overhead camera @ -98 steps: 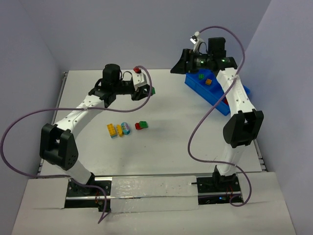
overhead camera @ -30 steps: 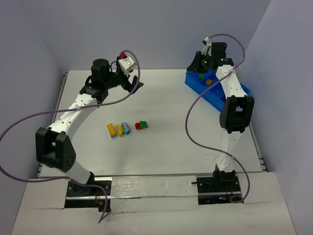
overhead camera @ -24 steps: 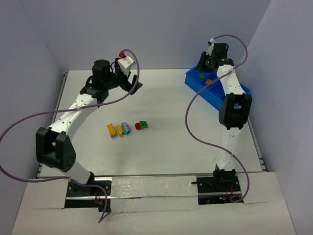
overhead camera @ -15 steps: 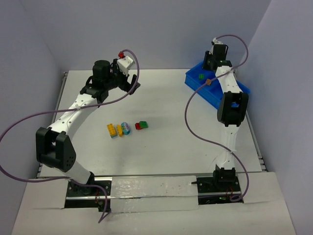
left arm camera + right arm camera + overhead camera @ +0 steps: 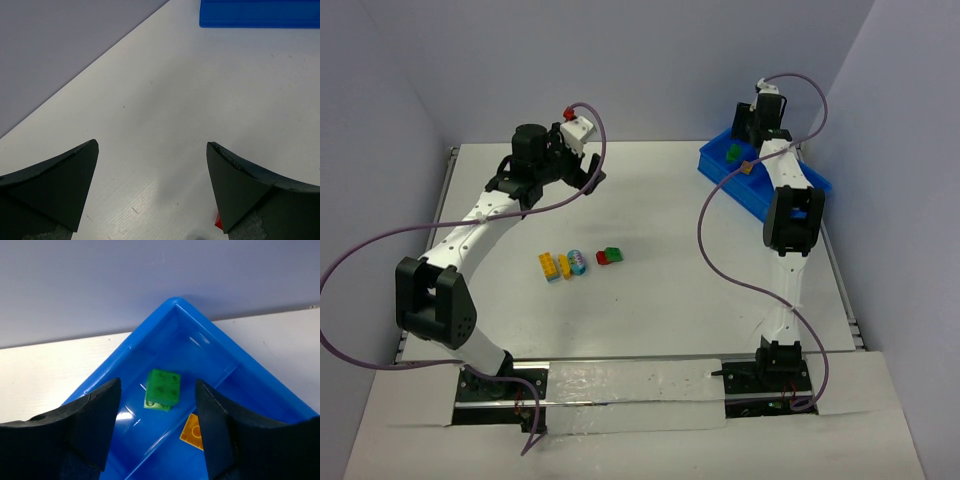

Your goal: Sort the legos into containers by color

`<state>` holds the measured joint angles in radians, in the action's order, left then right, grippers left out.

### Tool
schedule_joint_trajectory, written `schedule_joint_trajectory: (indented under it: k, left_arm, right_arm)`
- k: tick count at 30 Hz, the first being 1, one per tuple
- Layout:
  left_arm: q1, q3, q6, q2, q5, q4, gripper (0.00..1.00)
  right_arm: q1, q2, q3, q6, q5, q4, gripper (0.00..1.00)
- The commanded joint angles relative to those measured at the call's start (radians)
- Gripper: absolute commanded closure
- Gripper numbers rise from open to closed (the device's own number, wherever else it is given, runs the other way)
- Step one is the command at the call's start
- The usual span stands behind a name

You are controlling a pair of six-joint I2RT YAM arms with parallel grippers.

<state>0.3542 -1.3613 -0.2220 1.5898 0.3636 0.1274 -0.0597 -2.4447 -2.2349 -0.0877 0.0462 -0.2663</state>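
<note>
My right gripper (image 5: 157, 384) hangs open over the far corner of the blue bin (image 5: 131, 342), above a green lego (image 5: 163, 389) that lies loose in the corner compartment, apparently on a second, lighter green one. An orange lego (image 5: 192, 432) rests in the compartment beside it. In the top view the right gripper (image 5: 738, 140) is at the bin's (image 5: 745, 192) far end. My left gripper (image 5: 592, 172) is open and empty over the table's far left. A yellow-orange pair (image 5: 555, 266), a light blue lego (image 5: 578, 262) and a red-green pair (image 5: 610, 256) sit mid-table.
In the left wrist view the left gripper (image 5: 152, 144) frames bare white table, with the blue bin's side (image 5: 260, 15) at the top and a red sliver (image 5: 218, 222) by the right finger. Purple walls close in behind and on both sides.
My right gripper has moved further toward the bin's far corner and opened, leaving the green lego in the compartment. The left arm has also shifted, and its gripper has opened.
</note>
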Motion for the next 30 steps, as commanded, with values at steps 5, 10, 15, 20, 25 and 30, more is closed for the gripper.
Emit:
schedule_joint_trajectory:
  k: [5, 10, 15, 20, 25, 30]
  left_arm:
    - [-0.017, 0.005, -0.089, -0.026, 0.211, 0.077, 0.01]
    - [-0.011, 0.009, -0.348, -0.013, 0.391, 0.347, 0.04]
    - [0.027, 0.018, -0.46, 0.035, 0.394, 0.534, 0.08]
    - [0.116, 0.057, -0.418, 0.08, 0.263, 0.488, 0.1]
    - [0.165, -0.062, -0.354, 0.217, 0.187, 0.542, 0.16]
    - [0.209, -0.168, -0.333, 0.312, 0.091, 0.621, 0.19]
  right_arm:
    - [-0.003, 0.072, -0.027, 0.005, 0.034, 0.043, 0.23]
    - [0.003, 0.216, 0.06, 0.02, 0.084, 0.032, 0.15]
    - [0.008, 0.36, 0.174, 0.025, 0.141, 0.013, 0.03]
    - [0.016, 0.499, 0.318, 0.017, 0.208, -0.035, 0.0]
    - [0.017, 0.594, 0.414, 0.039, 0.231, -0.075, 0.0]
    - [0.016, 0.651, 0.489, 0.072, 0.213, -0.079, 0.0]
